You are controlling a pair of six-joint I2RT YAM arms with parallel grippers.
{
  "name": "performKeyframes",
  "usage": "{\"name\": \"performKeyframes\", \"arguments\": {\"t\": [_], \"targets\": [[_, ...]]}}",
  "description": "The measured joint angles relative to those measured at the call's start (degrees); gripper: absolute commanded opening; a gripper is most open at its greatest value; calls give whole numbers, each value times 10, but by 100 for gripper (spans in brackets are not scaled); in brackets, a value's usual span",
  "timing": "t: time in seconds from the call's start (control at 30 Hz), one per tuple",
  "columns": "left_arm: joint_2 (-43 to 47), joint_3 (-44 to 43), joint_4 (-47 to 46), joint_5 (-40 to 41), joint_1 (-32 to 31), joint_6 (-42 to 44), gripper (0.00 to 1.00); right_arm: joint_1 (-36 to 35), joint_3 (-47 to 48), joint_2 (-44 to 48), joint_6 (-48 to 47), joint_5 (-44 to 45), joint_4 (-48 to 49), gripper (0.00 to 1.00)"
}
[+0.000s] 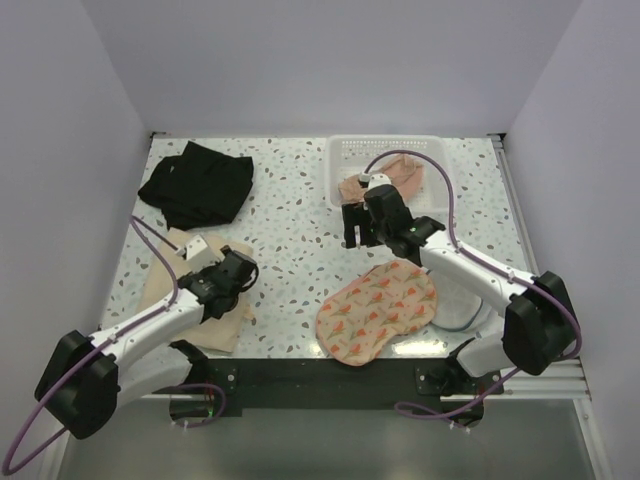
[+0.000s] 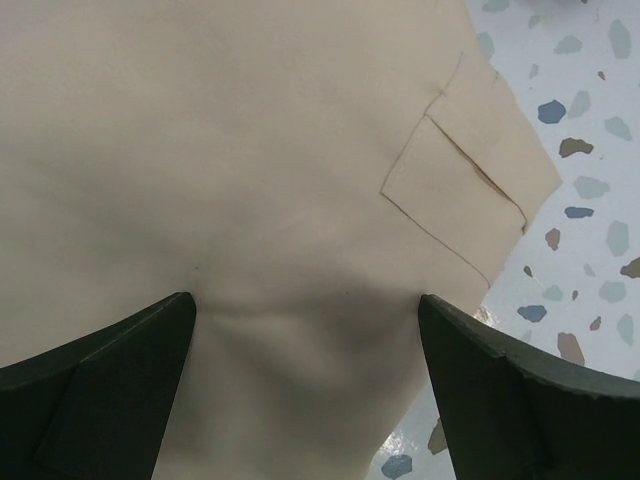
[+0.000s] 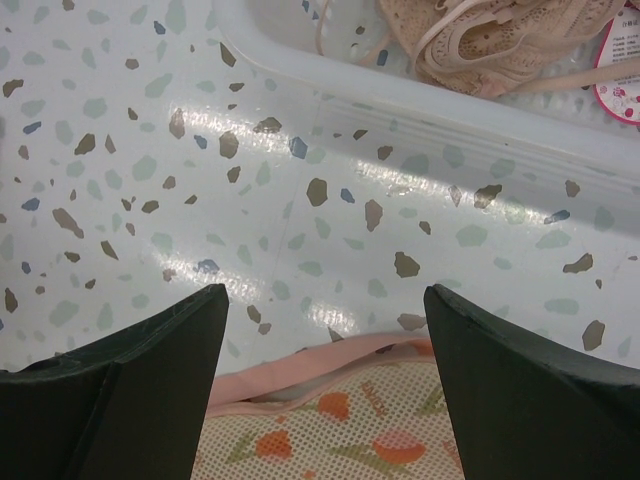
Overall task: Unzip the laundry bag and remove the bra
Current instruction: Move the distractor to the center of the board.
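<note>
left gripper [image 2: 305, 305]: wide open with nothing in it. Fingers hang over the beige cloth [image 2: 250, 150], one on each side of a soft crease. Can't tell if the tips actually touch the fabric.
right gripper [image 3: 325, 292]: also spread wide and empty, sitting over bare table [image 1: 290, 220] in the strip between the basket and the bag.
laundry bag [image 1: 380, 308]: it's the mesh one with the orange flower print, lying flat at front-right, just beside the right arm. Its pink-trimmed edge sits right below the right fingers in the wrist view. The near end reaches the table's front edge. Can't tell from here whether the zip is open.
bra [image 3: 500, 45]: peachy lace, bunched up inside the white basket [image 3: 400, 110] with the straps looped, and a pink tag [image 3: 620, 65] by it at the right. So it's in the basket, apart from the bag.
basket edge: the long rim runs slantwise across the right wrist view, near the fingers but not touching. The basket itself sits up by the back wall [image 1: 330, 70].
beige cloth edge: the right side cuts diagonally, with a stitched patch [image 2: 455, 190] near the corner and terrazzo showing past it.
black garment [image 1: 195, 185]: heaped at back-left, well apart from both grippers.
open room: the biggest bare stretch is mid-table between the two arms, running from the black garment toward the bag.
</note>
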State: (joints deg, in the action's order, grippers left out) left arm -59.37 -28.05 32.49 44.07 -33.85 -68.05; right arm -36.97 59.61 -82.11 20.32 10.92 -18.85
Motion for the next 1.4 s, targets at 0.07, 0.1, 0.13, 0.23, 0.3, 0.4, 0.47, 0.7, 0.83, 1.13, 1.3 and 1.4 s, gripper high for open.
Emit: {"name": "performKeyframes", "arguments": {"t": [0.07,0.1,0.13,0.23,0.3,0.4,0.47,0.7,0.83,1.13,1.3,1.4], "targets": [[-17,0,-3,0,10,-3,100,0,0,1,0,1,-1,83],[-23,1,-7,-1,17,-2,100,0,0,2,0,2,-1,83],[-26,5,-17,-8,31,0,100,0,0,5,0,2,-2,83],[-23,15,-37,-26,72,9,100,0,0,14,0,4,-5,83],[-3,20,-51,-45,110,23,100,0,0,21,0,6,-6,83],[24,24,-64,-64,159,43,100,0,0,32,0,10,-9,83],[27,24,-76,-76,193,58,100,0,0,38,0,14,-9,83],[0,25,-107,-116,264,92,100,0,-1,44,0,16,-9,83],[-16,26,-134,-146,305,106,100,0,-1,44,0,17,-10,83],[-67,36,-249,-231,431,122,100,0,-1,45,-7,19,-17,83],[-68,33,-261,-247,453,123,100,0,-1,45,-10,26,-34,83],[-67,32,-261,-255,460,124,100,0,-2,46,-9,34,-37,84]]}}
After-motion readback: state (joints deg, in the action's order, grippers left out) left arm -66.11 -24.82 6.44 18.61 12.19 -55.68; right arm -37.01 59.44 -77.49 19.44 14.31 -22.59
